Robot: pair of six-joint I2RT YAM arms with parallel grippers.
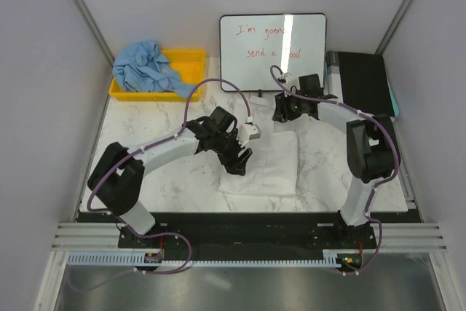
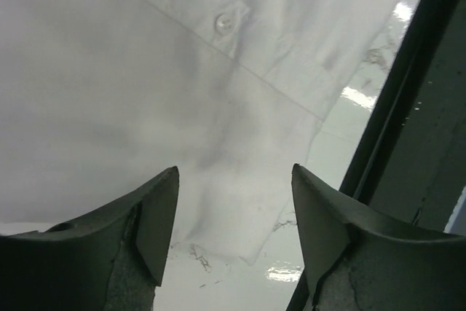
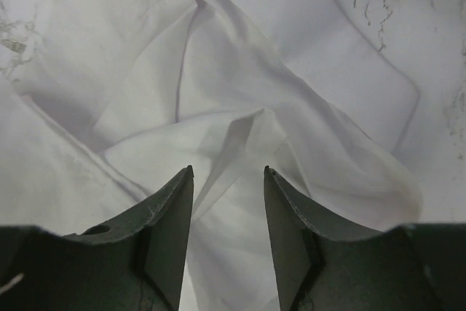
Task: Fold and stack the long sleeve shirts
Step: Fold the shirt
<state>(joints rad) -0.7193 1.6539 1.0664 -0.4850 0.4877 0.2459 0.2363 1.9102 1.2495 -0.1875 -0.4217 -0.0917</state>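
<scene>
- left pincer (image 2: 234, 172): jaws wide apart, nothing between them; it hangs over the white shirt (image 1: 273, 162), whose buttoned front lies just ahead of the tips, button (image 2: 223, 22) showing.
- right pincer (image 3: 228, 170): jaws partly apart, not gripping; a raised fold of the white shirt sits right in front of its tips.
- blue shirt (image 1: 145, 67): bunched in the yellow bin (image 1: 191, 63), well away from both pincers, beyond the left one.
- whiteboard (image 1: 306, 34): just beyond the right pincer; red handwriting reads "i'm gonn…" and "send a …ood", the rest lost in glare.
</scene>
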